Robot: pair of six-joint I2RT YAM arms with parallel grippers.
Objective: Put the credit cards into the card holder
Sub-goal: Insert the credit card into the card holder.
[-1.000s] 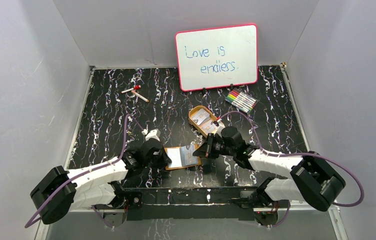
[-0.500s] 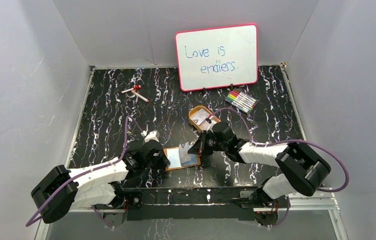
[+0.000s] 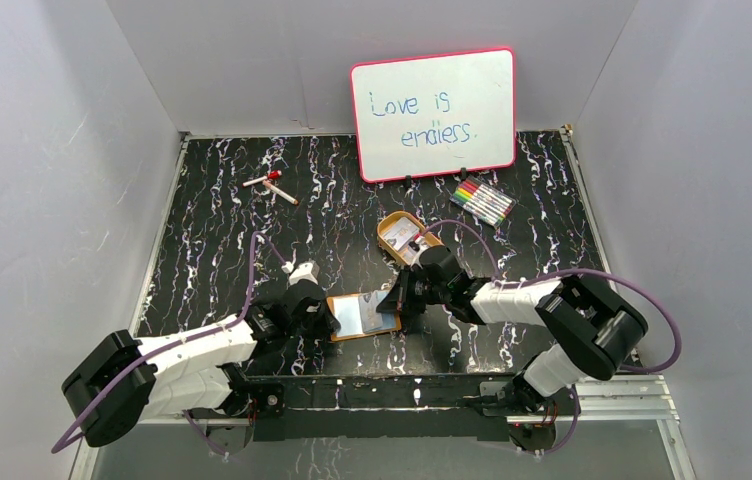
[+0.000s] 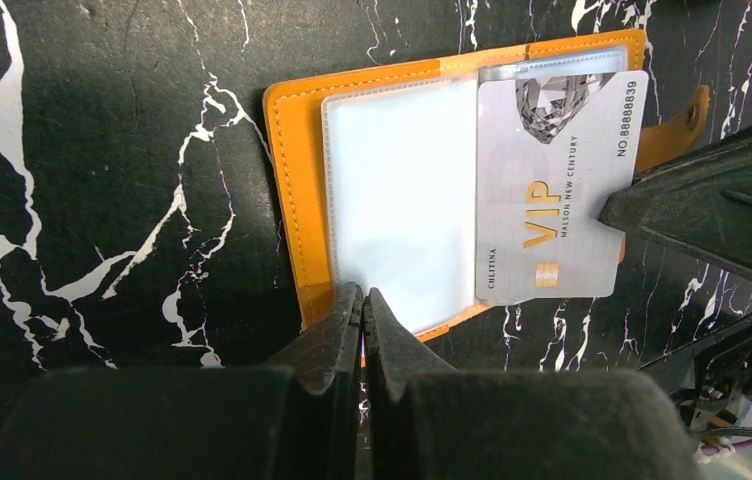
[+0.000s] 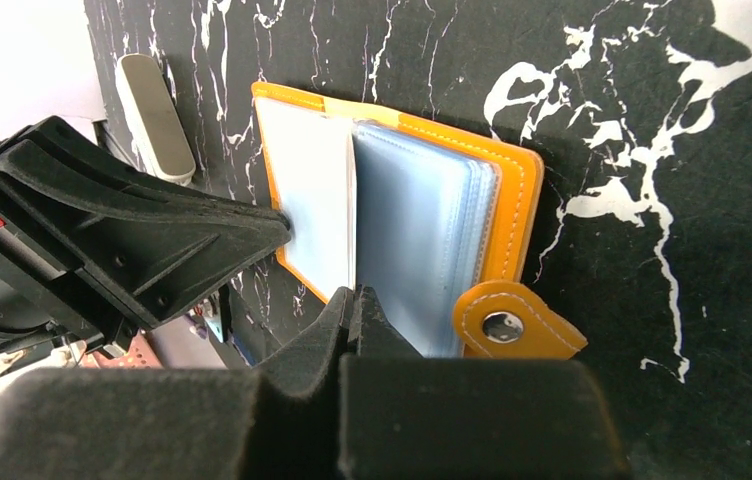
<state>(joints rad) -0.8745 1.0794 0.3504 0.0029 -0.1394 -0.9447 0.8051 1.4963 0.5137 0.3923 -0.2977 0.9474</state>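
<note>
Left gripper [image 4: 362,297] is sitting pressed together, tips touching the near edge of the open card holder [image 4: 297,180]. The holder is lying flat on the table [image 4: 102,200] between the arms. Right gripper [image 5: 352,297] is pinching one credit card [image 4: 552,180] by its edge. That card is overlapping the holder's right half. Other cards [image 3: 405,236] are lying in the tin tray [image 3: 381,232] just behind.

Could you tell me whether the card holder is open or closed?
Open: the card holder lies spread, clear inner pockets facing up, snap tab unfastened.
</note>
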